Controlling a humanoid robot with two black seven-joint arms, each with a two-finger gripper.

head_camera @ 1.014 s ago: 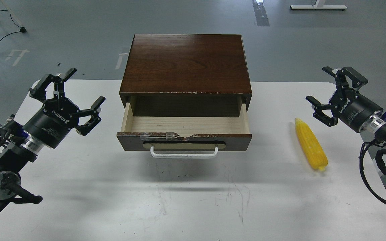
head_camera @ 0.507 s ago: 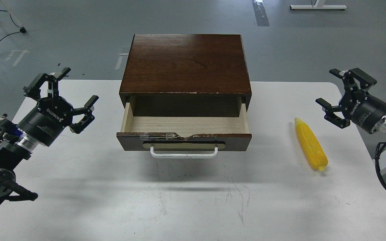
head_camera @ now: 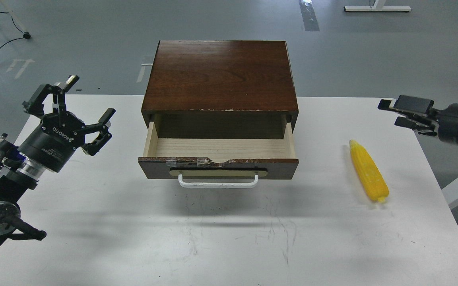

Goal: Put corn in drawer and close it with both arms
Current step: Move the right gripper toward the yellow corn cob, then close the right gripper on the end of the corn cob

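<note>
Pre-grasp: corn (head_camera: 369, 172) lies right of open drawer (head_camera: 218, 167), left claw (head_camera: 69, 106) spread, right claw (head_camera: 403, 110) state unclear; reach needed.

The light is bright and even, coming from above. The cabinet (head_camera: 220, 75) has a soft glare on its dark top and throws a wide, soft shadow on the tabletop (head_camera: 229, 246) toward the near edge. The picture is sharp, with no motion blur.
</note>
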